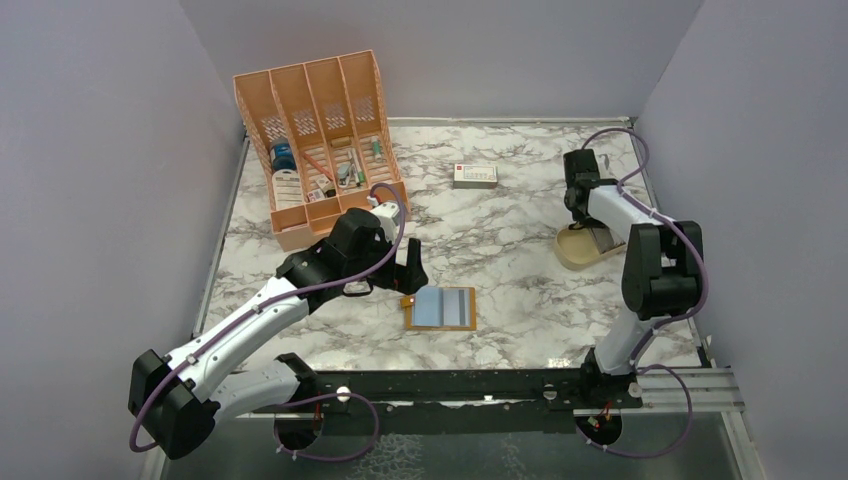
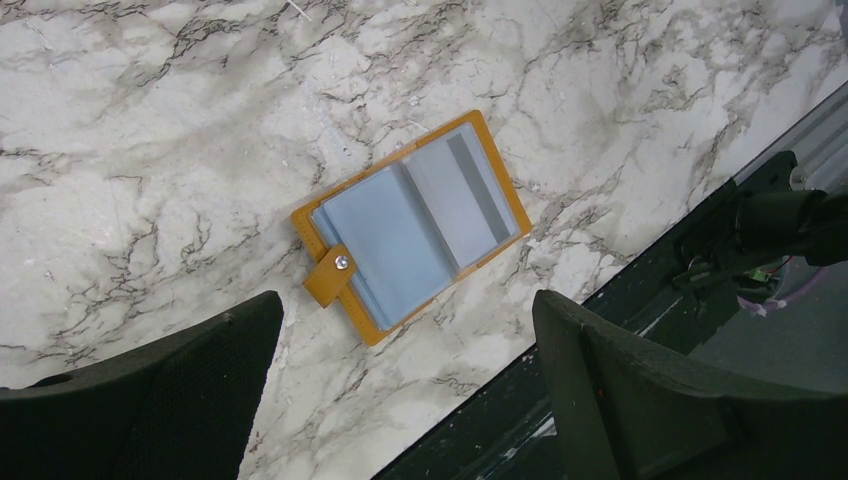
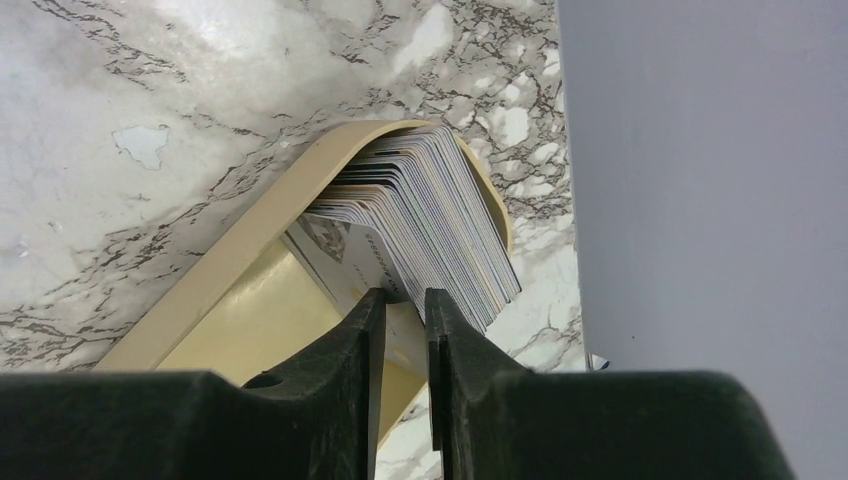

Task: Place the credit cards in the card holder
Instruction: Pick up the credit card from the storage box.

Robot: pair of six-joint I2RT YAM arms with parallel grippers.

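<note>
The holder [image 1: 441,308] lies open at lower centre of the top view, stud flap turned outward. It is near the table's [image 1: 500,240] front edge with bare marble on every side, and the left gripper [image 2: 405,310] sits just to its upper left, fingers [image 2: 160,400] spread wide. At far right the cards [image 3: 430,210] stand fanned on edge in a tan dish [image 3: 230,248] hard by the wall [image 3: 700,200] (little room on that side). The right gripper [image 3: 405,310] straddles a card at the stack's near end, fingers [image 3: 350,350] drawn close with a slim gap; whether they pinch it cannot be told.
</note>
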